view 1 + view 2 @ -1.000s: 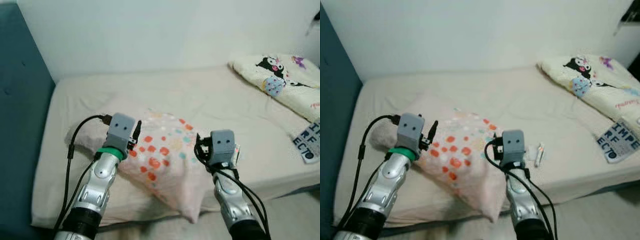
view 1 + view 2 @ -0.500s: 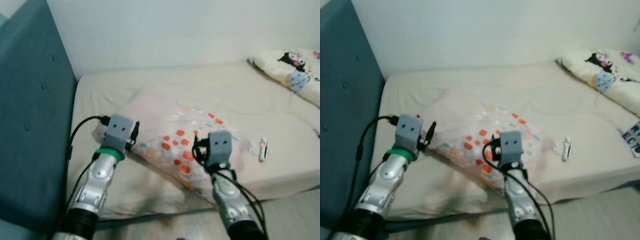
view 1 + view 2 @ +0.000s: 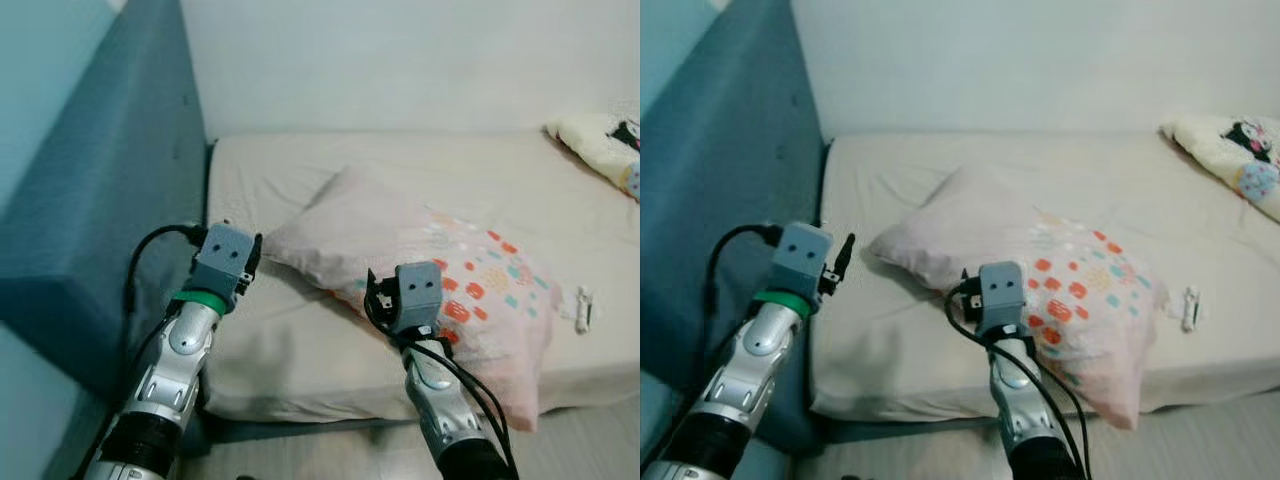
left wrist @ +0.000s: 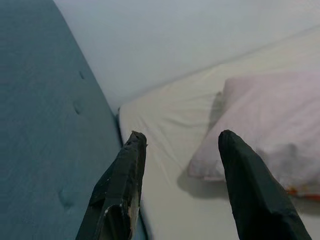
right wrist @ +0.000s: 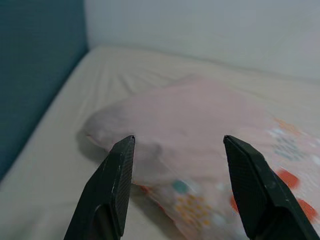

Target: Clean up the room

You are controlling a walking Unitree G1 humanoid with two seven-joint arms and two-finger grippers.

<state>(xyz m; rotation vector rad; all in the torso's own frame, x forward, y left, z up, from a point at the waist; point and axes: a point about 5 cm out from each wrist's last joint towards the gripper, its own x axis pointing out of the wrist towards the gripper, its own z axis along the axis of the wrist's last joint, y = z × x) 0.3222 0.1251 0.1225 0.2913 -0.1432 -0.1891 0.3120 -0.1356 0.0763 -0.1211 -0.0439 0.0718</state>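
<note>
Pale pink, with orange and teal spots at one end, the pillow (image 3: 430, 265) lies slantwise on the cream bed (image 3: 300, 340), its spotted end hanging toward the near edge. The left gripper (image 4: 180, 145) hovers near the teal headboard (image 3: 110, 200), fingers spread wide and holding nothing. The right gripper (image 5: 177, 145) hangs just before the pillow, likewise wide apart and empty. A small white object (image 3: 583, 308), perhaps a tube, lies right of the pillow.

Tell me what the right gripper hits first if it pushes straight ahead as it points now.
Most likely the pink pillow: the open right gripper aims at its plain end lying on the bed, though the gap is hard to judge.
</note>
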